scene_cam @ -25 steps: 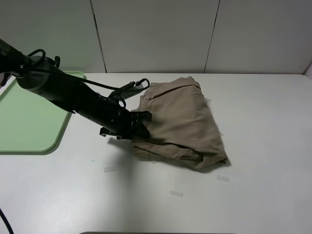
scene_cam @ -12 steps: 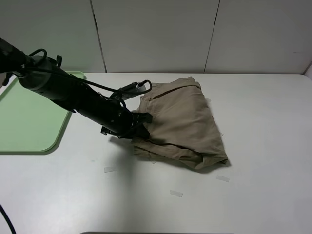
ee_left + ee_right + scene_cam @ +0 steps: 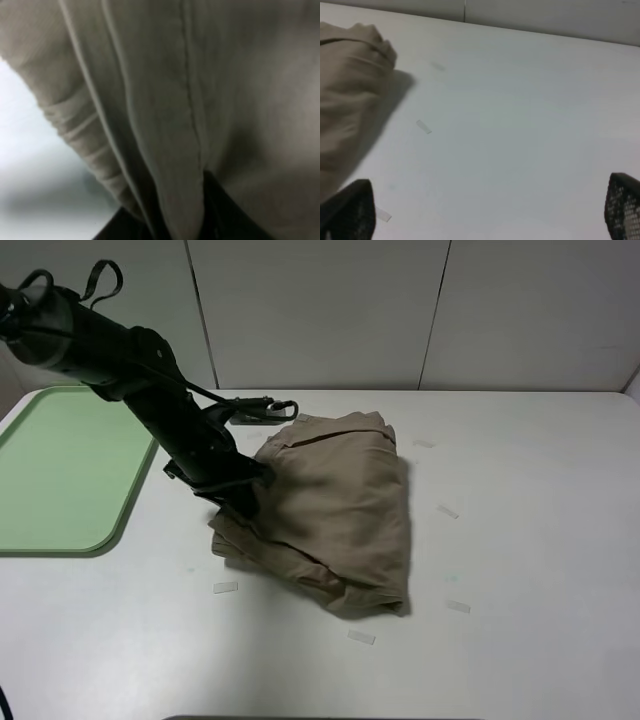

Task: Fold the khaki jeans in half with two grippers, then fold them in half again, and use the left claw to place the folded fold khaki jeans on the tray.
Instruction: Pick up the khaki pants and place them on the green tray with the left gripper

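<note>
1. Two folds look done to me: the khaki jeans (image 3: 325, 505) lie as a compact stacked bundle on the counter (image 3: 520, 540), just beside the tray (image 3: 60, 480) but not on it.
2. My left claw (image 3: 245, 502) sits at the bundle's near-tray edge, jaws closed on the cloth; the left wrist view shows fabric pinched between them.
3. My right claw (image 3: 485, 215) is clear of the jeans, jaws wide apart and holding nothing.
4. Left to do: carry the bundle onto the tray.
</note>
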`<state>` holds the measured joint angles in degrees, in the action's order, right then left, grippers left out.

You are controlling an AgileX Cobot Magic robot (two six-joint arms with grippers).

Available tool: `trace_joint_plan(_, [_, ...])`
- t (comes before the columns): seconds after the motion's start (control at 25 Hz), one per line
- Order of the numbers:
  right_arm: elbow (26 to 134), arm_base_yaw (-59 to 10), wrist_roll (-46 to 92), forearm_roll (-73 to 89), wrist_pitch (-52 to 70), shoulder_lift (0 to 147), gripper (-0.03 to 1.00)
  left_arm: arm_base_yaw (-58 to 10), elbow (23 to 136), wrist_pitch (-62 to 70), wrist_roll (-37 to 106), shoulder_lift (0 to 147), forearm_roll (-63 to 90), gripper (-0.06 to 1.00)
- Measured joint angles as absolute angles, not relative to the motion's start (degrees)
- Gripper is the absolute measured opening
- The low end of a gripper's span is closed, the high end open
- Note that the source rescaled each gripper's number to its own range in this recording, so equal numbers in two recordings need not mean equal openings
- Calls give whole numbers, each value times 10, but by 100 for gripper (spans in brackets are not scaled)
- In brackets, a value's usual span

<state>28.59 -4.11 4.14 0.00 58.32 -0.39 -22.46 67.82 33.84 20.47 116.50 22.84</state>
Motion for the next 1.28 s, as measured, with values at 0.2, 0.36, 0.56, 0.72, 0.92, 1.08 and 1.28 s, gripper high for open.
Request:
trace_joint_plan(0.2, [286, -41, 41, 0, 583, -4, 100, -222, 739, 409, 130, 1164, 69, 12])
trace_joint_plan(0.36, [286, -41, 41, 0, 583, -4, 100, -222, 784, 465, 85, 1164, -62, 12])
trace_joint_plan(0.56, [286, -41, 41, 0, 583, -4, 100, -216, 815, 518, 71, 1162, -183, 12])
trace_joint_plan(0.72, [286, -41, 41, 0, 583, -4, 100, -195, 816, 521, 73, 1142, -224, 12])
trace_joint_plan(0.92, [286, -41, 41, 0, 583, -4, 100, -151, 816, 518, 73, 1115, -245, 11])
trace_joint_plan(1.08, [286, -41, 41, 0, 583, -4, 100, -107, 816, 518, 73, 1110, -247, 11])
trace_joint_plan(1.28, [286, -41, 41, 0, 583, -4, 100, -57, 816, 503, 84, 1110, -248, 11])
